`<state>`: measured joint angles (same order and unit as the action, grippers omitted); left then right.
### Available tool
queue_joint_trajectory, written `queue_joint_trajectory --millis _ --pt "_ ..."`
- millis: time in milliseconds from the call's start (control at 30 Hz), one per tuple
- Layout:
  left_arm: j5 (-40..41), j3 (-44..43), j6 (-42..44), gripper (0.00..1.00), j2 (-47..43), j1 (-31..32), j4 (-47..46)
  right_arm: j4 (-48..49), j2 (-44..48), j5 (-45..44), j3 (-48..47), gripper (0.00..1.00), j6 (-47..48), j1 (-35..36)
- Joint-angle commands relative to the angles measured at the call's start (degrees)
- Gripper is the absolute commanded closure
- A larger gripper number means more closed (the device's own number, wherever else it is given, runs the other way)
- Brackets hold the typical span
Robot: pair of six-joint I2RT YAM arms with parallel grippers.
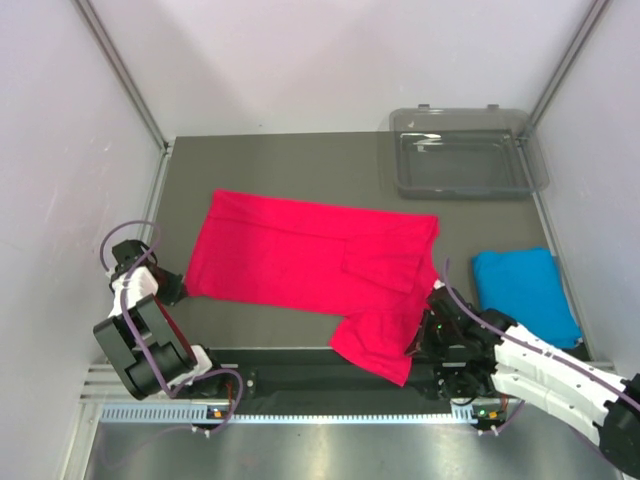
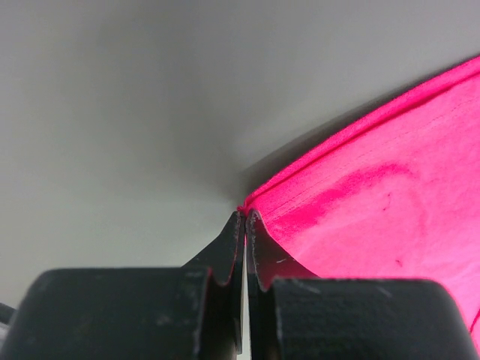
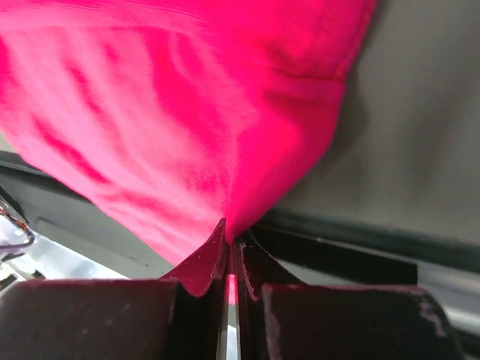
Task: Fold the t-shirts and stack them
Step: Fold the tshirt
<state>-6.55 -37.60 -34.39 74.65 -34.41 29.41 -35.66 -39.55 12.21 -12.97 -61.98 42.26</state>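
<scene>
The crimson-pink t-shirt [image 1: 300, 255] lies spread across the middle of the table, one part hanging over the near edge. My left gripper [image 1: 178, 290] is shut on its near-left corner; in the left wrist view [image 2: 245, 214] the jaws pinch the hem of the shirt [image 2: 375, 202]. My right gripper [image 1: 418, 335] is shut on the shirt's near-right part, and in the right wrist view [image 3: 231, 238] the cloth [image 3: 172, 112] rises lifted from the jaws. The sky blue t-shirt [image 1: 525, 292] lies folded at the right.
A clear grey plastic tray [image 1: 465, 155] stands at the back right. Pale walls with metal corner posts close in the table on three sides. A metal rail [image 1: 300, 412] runs along the near edge between the arm bases.
</scene>
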Motion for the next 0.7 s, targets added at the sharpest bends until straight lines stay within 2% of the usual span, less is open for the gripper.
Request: queue_joint_trajectory --millis 0,200,367,600,667 --pt "0.2 -2.0 -0.7 1.0 -1.8 0.1 1.7 -4.3 0.1 -5.6 -6.9 1.0 3.1 0.0" --pt "-0.4 -4.6 -0.3 1.0 -2.0 1.3 4.2 -8.7 -5.2 -7.3 -15.8 1.0 12.0 -4.0" --pt "-0.1 -7.4 -0.3 1.0 -2.3 2.7 5.7 -11.4 -9.4 -5.2 -21.8 1.0 19.0 -11.0" --pt "1.1 -10.9 0.5 1.0 -0.5 4.4 5.4 -13.6 -15.4 -0.8 -27.3 1.0 31.6 -24.7" --pt "0.8 -11.6 0.5 1.0 0.1 5.3 4.8 -13.6 -16.9 0.6 -28.7 1.0 33.9 -26.4"
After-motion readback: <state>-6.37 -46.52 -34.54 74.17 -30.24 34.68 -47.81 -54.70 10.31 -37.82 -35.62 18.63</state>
